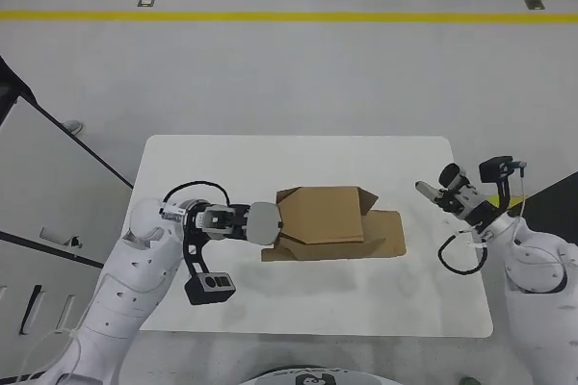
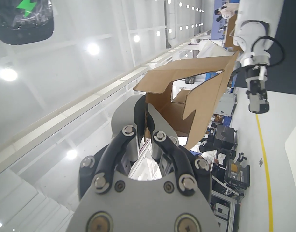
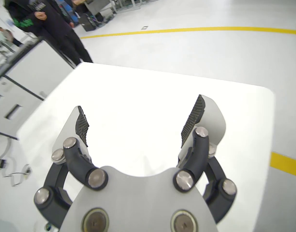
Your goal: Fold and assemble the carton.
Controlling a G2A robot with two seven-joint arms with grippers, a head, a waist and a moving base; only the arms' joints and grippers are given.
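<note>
The white bench has rounded corners and stands on a pale floor crossed by a yellow line. A white cabinet stands beside the bench on the left arm's side.

The carton is plain brown cardboard and is held up in the air above the middle of the bench. It is partly opened, not flat. Its main body is raised into a shallow tube with a cut-out flap at the far right corner. A flatter panel hangs in the air above the bench and extends toward the right arm's side. In the left wrist view the inside of the carton shows as open, with stepped, notched flap edges. No readable writing can be made out on its faces from these angles.

The left claw is at the end of the carton nearest the left arm. It is clamped on a cardboard edge there, with the board pinched between its two fingers.

The right claw hangs over the right side of the bench, well apart from the carton. Its ribbed black pads are spread wide and there is nothing between them.
</note>
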